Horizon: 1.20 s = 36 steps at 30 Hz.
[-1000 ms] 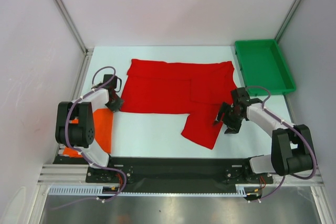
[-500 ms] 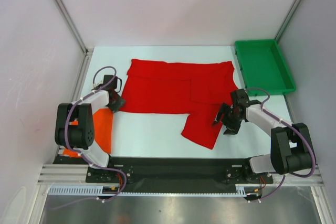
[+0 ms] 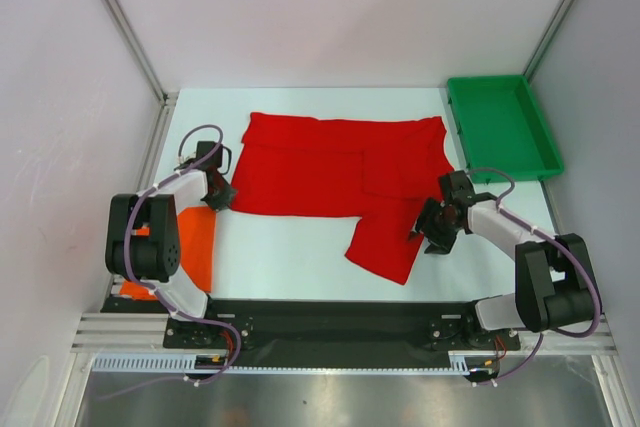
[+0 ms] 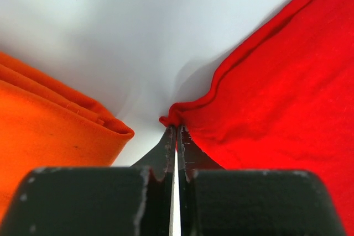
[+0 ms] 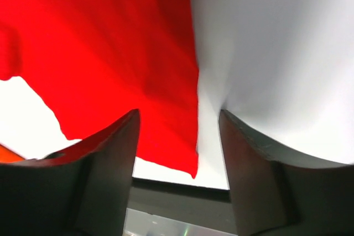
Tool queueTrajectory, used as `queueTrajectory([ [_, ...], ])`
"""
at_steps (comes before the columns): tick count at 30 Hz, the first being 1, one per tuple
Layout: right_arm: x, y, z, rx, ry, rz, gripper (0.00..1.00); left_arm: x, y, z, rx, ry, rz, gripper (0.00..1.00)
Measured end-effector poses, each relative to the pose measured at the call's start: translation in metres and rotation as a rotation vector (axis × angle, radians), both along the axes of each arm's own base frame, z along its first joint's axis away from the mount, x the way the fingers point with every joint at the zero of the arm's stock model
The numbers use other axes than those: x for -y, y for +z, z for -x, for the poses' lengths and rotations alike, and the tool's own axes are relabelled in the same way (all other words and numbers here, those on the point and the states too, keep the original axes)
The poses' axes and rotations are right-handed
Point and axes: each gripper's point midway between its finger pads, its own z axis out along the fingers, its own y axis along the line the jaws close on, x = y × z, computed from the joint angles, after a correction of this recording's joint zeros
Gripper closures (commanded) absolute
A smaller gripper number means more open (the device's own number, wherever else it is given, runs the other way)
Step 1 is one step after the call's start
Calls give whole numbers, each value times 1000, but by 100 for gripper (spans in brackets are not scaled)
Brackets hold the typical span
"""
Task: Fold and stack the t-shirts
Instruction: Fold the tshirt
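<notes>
Two t-shirts from above: red t-shirt [image 3: 330, 172] spread across the table [image 3: 290, 252], orange t-shirt [image 3: 197, 247] folded at near left. Left wrist: pinches the red corner with left gripper [image 4: 176, 129] fully closed, just beside the orange fold. Right wrist: straddles the red edge with right gripper [image 5: 178, 136] spread wide, holding nothing.

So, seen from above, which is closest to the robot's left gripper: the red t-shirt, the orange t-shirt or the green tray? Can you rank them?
1. red t-shirt: its near-left corner is pinched at the tips of the left gripper.
2. orange t-shirt: just beside the gripper, toward the table's near left edge.
3. green tray: across the table in the far right corner.
</notes>
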Motion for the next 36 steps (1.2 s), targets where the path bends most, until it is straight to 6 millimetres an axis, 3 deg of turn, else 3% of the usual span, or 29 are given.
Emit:
queueTrajectory([
  [6,-1,-3,-7,1,3,57,45,2,1,1,7,-12,8,100],
  [8,0,-4,-8,-1,2,95,54,4,1,1,9,-17,17,100],
  [13,2,-7,-8,1,-27,168,61,6,2,5,10,-24,31,100],
  [19,6,-10,-7,-11,-50,196,82,8,5,9,8,-38,36,100],
  [22,7,-10,-7,-6,-54,200,100,8,6,9,12,-43,36,100],
  [26,9,-8,-3,19,-53,193,100,8,8,10,17,-46,38,100],
  [30,16,-4,22,5,-28,197,100,8,8,13,18,-52,38,100],
  [36,19,20,42,64,-1,165,100,8,5,26,4,-61,35,100],
])
